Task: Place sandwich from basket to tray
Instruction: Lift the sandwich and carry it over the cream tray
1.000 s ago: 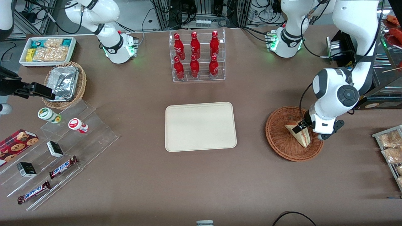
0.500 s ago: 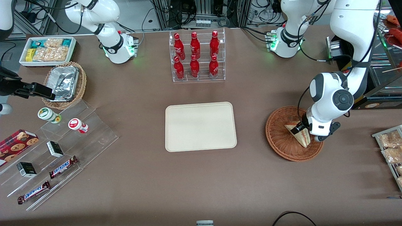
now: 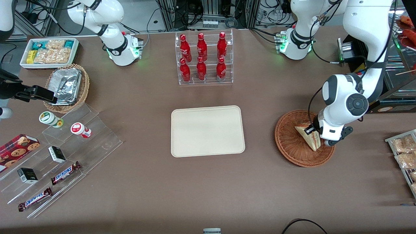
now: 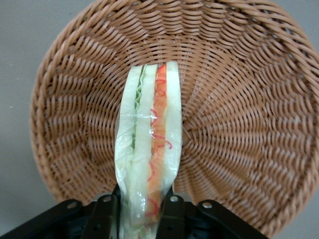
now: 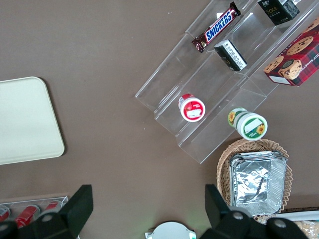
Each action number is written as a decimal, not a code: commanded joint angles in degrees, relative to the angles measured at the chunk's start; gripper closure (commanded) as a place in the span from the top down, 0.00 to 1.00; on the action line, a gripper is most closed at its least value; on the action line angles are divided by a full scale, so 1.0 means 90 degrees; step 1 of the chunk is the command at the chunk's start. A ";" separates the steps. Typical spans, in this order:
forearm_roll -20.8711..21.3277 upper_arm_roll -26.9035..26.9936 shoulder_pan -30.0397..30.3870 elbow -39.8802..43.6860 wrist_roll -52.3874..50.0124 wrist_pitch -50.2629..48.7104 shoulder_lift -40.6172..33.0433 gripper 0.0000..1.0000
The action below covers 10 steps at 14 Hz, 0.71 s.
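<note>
The sandwich (image 3: 308, 136), a plastic-wrapped white bread wedge with red-orange and green filling, is held in the reddish-brown wicker basket (image 3: 287, 143) toward the working arm's end of the table. My left gripper (image 3: 314, 131) is closing on the sandwich's wide end. In the left wrist view the black fingers (image 4: 172, 211) are on both sides of the sandwich (image 4: 149, 144), with the basket (image 4: 239, 124) below it. The cream-beige tray (image 3: 207, 130) lies flat and bare at the table's middle, apart from the basket. It also shows in the right wrist view (image 5: 25, 119).
A clear rack of red bottles (image 3: 203, 58) stands farther from the camera than the tray. A tan basket of foil containers (image 3: 66, 86), a white snack bin (image 3: 48, 52) and clear stepped shelves with snacks (image 3: 61, 156) lie toward the parked arm's end. Packets on a rack (image 3: 404, 152) sit beside the basket.
The left gripper has moved down a little and is now closing on the sandwich. The sandwich has moved slightly within the basket's outline but has not been raised.
</note>
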 commanded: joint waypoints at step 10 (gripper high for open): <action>0.0131 -0.0159 -0.2003 0.1960 0.0048 -0.1795 0.0387 0.00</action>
